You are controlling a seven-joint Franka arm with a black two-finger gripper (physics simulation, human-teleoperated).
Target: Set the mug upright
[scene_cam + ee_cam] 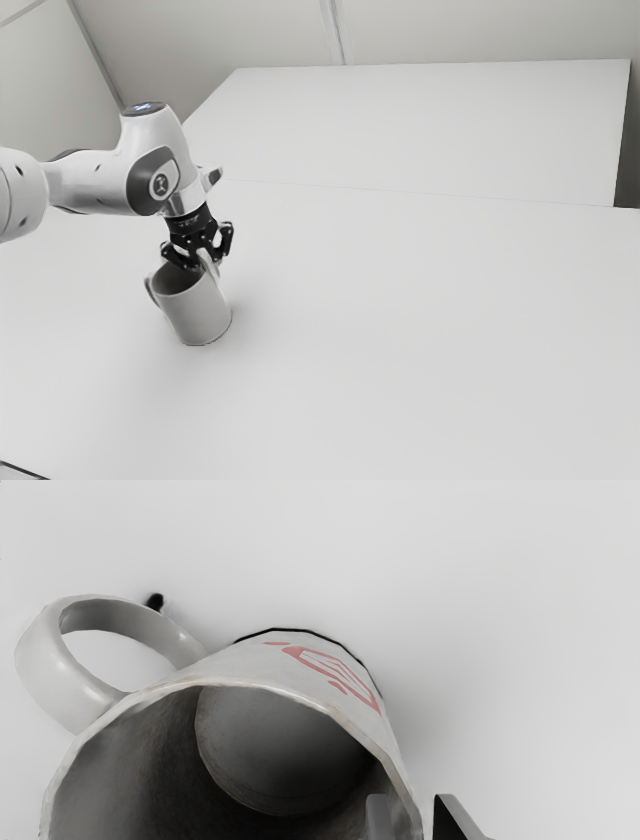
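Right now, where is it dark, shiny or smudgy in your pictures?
Wrist view: the inside of the mug is dark, its handle has small bright glints, and a smudgy black spot is by the handle; exterior view: shading on the table beside the mug is faint and soft.

A mug (203,312) sits tilted on a table (430,330), with the arm (95,184) to its side at the exterior view's left. The gripper (205,262) is at the mug's rim, one finger (377,822) inside, the other (445,820) outside. Behind the mug, beyond the table, stands a wall (480,32).
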